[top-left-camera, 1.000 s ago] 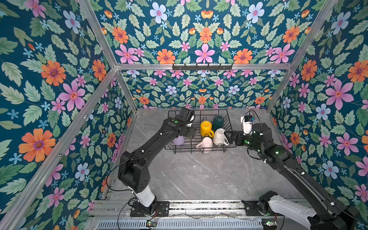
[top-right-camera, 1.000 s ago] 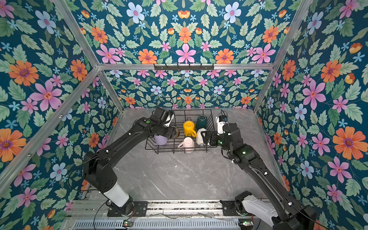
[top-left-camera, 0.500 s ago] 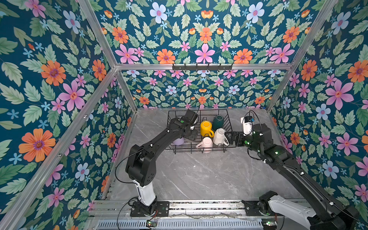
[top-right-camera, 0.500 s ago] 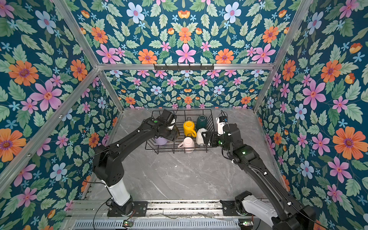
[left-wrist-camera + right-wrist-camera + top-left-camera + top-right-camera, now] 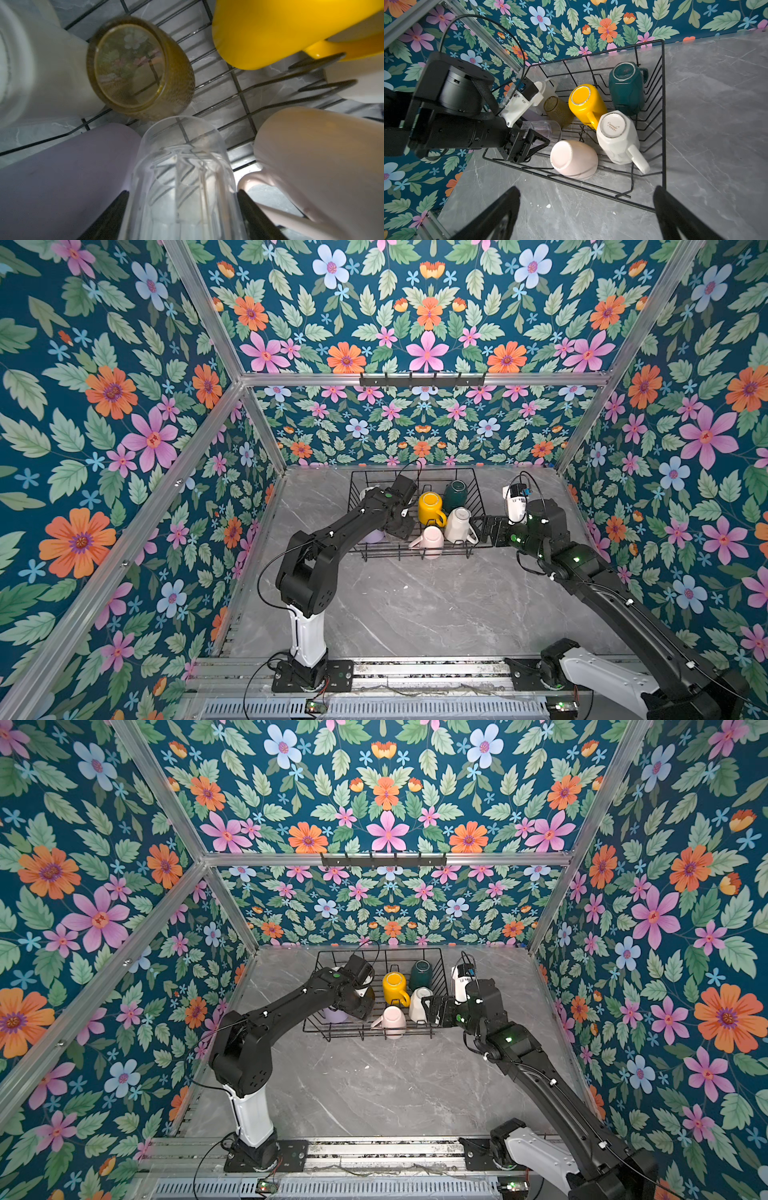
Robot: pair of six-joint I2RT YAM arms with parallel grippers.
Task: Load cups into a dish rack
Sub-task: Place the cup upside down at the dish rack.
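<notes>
At the far end of the table (image 5: 415, 605), close to the back wall (image 5: 415, 427): dish rack (image 5: 386, 549). Holds four mugs (image 5: 587, 101) on the right (bottoms up), two cups, a glass and a tumbler (image 5: 62, 176) on the left.

- Black wire dish rack (image 5: 663, 93): thin metal, slight sheen.
- Yellow ceramic mug (image 5: 588, 106): glossy glaze.
- Clear glass tumbler (image 5: 182, 178): transparent, cut facets.
- Olive-brown glass (image 5: 178, 87): dimpled sides.
- Grey marble-look tabletop (image 5: 716, 124): smooth, matt.
</notes>
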